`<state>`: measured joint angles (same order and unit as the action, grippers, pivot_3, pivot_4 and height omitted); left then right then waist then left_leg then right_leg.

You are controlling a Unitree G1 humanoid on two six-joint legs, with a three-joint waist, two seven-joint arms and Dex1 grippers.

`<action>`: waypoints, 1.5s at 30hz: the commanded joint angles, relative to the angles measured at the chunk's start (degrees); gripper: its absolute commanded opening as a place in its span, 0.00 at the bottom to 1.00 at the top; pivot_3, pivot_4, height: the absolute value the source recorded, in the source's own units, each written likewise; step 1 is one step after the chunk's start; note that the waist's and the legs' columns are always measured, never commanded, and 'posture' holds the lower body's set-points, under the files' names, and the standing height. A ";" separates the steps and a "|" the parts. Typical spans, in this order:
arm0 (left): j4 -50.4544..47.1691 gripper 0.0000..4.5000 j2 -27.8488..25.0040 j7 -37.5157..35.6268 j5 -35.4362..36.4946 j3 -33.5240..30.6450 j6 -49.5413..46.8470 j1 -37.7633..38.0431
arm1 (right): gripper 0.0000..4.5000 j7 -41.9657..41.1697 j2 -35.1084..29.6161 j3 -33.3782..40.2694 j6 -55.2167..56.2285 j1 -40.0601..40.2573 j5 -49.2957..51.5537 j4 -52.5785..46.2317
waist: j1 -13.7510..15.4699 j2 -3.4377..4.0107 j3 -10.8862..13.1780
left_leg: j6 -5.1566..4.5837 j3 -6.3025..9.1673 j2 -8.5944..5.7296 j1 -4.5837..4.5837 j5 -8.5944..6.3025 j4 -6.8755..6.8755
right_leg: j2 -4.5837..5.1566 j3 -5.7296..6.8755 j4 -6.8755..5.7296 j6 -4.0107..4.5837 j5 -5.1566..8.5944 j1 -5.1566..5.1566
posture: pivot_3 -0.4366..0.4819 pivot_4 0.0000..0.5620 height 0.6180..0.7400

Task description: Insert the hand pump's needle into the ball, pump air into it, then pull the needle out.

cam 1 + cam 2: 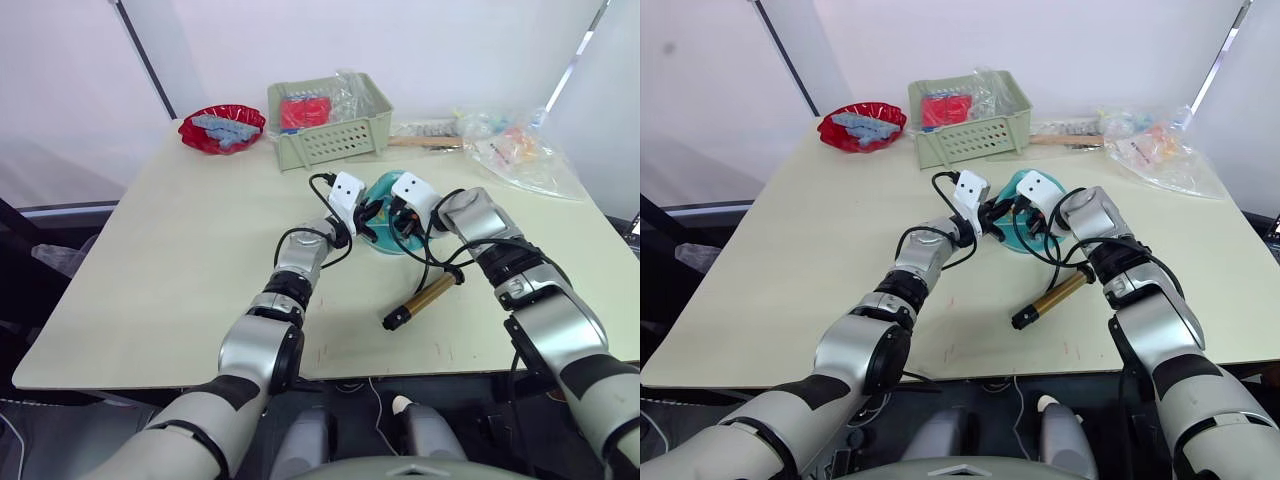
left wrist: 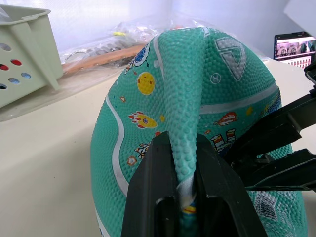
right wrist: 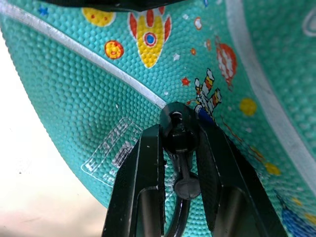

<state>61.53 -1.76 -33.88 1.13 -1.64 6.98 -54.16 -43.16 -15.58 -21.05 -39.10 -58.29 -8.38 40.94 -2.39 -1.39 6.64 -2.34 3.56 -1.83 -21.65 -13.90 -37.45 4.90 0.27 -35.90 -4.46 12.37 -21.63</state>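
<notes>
The ball (image 1: 385,228) sits on the table (image 1: 180,250) between my two grippers, near the middle, just in front of the green basket (image 1: 330,125). It is soft: a fold of its teal skin stands up in a ridge, and my left gripper (image 2: 185,173) pinches that ridge between both fingers. My right gripper (image 3: 180,148) is closed on the black end fitting of the hose (image 3: 178,136), which is pressed against the ball's surface beside the clear label patch (image 3: 111,155). The needle itself is hidden by the fitting; I cannot tell how far it sits in the ball. The hose loops from there back to the hand pump (image 1: 422,300), which lies flat on the table near my right forearm, handle end toward the near side, apart from the ball.

Containers: the green basket stands at the far side of the table and holds crumpled clear plastic and a red item with blue pieces; exact contents not identifiable. The red bowl (image 1: 222,128) to its left holds pale blue pieces. To the right of the basket lie clear plastic bags (image 1: 520,150) with coloured contents and a wooden stick (image 1: 425,141).
</notes>
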 commanded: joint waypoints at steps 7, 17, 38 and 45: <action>1.24 0.00 3.36 -3.55 -1.76 3.79 -1.06 1.37 | 0.08 2.23 -2.58 5.87 -1.23 7.55 1.22 -10.58 | 0.19 0.26 0.18 | 0.25 0.06 -0.04 -0.09 -0.14 0.02 | 0.01 0.00 0.03 -0.02 0.01 -0.06 | 0.48 0.27 0.97; 1.96 0.00 3.18 -2.97 -2.08 3.30 -0.67 1.28 | 0.73 -0.74 -9.58 10.17 -12.66 12.61 6.34 -32.13 | 2.52 1.07 0.87 | 0.02 0.21 -0.48 -1.25 0.06 0.04 | 0.12 0.02 0.02 0.18 -0.12 -1.05 | 0.48 0.27 0.97; 1.43 0.00 2.84 -4.05 -1.59 4.02 -0.58 0.84 | 0.98 -2.79 -15.41 42.39 0.79 48.73 28.65 -67.25 | 3.33 0.97 1.49 | 0.01 0.57 -0.84 -1.43 0.05 0.10 | 0.44 0.27 0.19 -0.19 0.12 -0.98 | 0.48 0.27 0.97; 1.09 0.00 2.66 -4.49 -1.45 4.14 -0.67 0.44 | 0.98 -9.01 -16.68 51.02 11.32 62.35 34.56 -65.86 | 3.20 0.86 1.60 | 0.00 0.66 -0.84 -1.38 0.05 0.10 | 0.43 0.29 0.17 -0.33 0.21 -0.91 | 0.48 0.27 0.97</action>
<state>60.08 0.38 -36.96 1.21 0.33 8.65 -55.51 -50.38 -31.28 26.86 -31.18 3.33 23.81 -23.89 0.81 -0.53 8.24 -2.33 4.20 -2.68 -23.02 -13.85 -37.36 5.34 0.54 -35.73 -4.80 12.58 -22.55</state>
